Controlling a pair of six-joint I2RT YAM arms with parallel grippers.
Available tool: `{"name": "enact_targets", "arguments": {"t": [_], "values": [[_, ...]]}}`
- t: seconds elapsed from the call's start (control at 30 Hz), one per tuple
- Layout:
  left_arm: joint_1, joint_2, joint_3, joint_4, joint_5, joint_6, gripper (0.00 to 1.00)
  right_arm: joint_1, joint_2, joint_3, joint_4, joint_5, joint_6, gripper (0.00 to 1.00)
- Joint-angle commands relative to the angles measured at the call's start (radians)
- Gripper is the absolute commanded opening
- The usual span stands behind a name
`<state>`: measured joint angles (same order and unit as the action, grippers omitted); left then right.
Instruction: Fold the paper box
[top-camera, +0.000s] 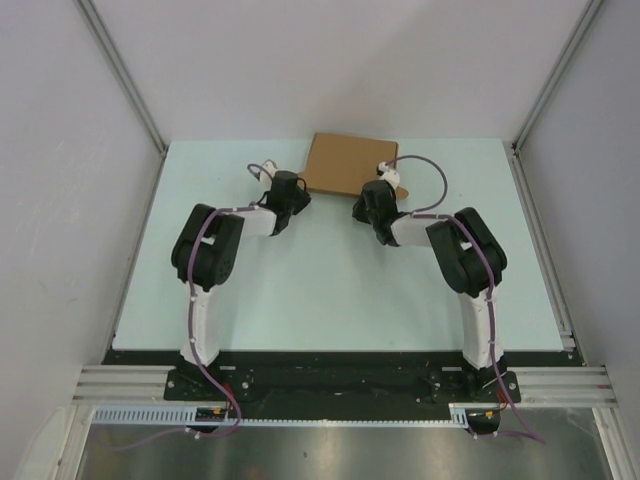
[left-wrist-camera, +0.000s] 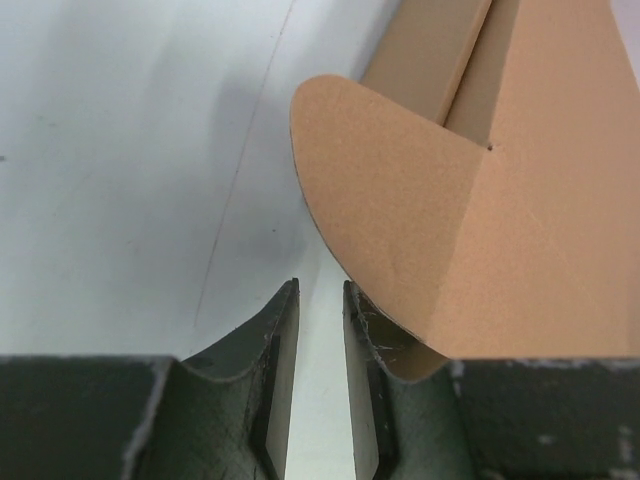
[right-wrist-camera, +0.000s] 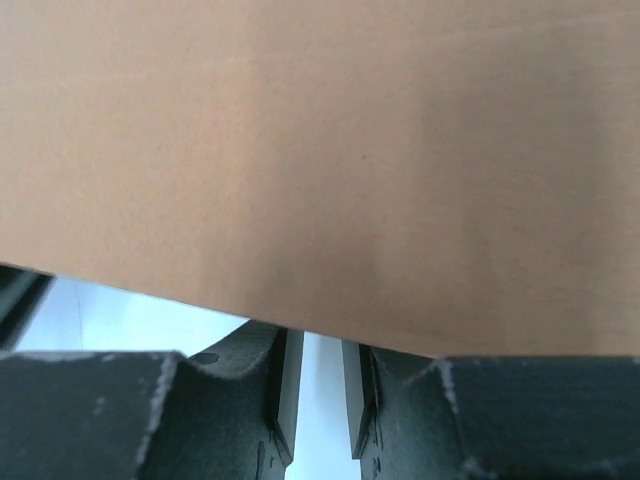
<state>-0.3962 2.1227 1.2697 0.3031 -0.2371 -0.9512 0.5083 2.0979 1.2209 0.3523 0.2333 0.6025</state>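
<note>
The paper box (top-camera: 345, 163) is a flat brown cardboard piece lying at the back middle of the table. My left gripper (top-camera: 300, 195) sits at its front left corner. In the left wrist view the left gripper (left-wrist-camera: 320, 287) is open by a narrow gap with only table between its jaws. A rounded flap of the paper box (left-wrist-camera: 430, 200) hangs just right of it, over the right finger. My right gripper (top-camera: 370, 196) is at the box's front right part. In the right wrist view a cardboard panel (right-wrist-camera: 320, 150) covers the fingertips of the right gripper (right-wrist-camera: 322, 340), whose jaws stand slightly apart.
The pale green table (top-camera: 330, 290) is enclosed by white walls on three sides, with aluminium posts (top-camera: 125, 80) at the back corners. A purple cable (top-camera: 430, 170) loops from the right wrist near the box's right edge.
</note>
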Motion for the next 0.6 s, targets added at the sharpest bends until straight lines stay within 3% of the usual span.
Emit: {"name": "enact_targets", "arguments": {"t": [0.0,0.2,0.33,0.57], "values": [[0.007,0.036,0.08,-0.047,0.087,0.019,0.3,-0.054,0.039,0.095,-0.099,-0.031,0.026,0.25],[0.008,0.008,0.059,-0.048,0.098,0.04,0.29,-0.126,0.114,0.241,-0.183,-0.025,0.016,0.25],[0.016,-0.052,-0.038,-0.025,0.09,0.049,0.29,-0.136,0.14,0.287,-0.205,-0.046,-0.024,0.26],[0.036,-0.17,-0.174,-0.035,0.047,0.068,0.3,-0.1,-0.059,0.168,-0.318,-0.06,-0.035,0.32]]}}
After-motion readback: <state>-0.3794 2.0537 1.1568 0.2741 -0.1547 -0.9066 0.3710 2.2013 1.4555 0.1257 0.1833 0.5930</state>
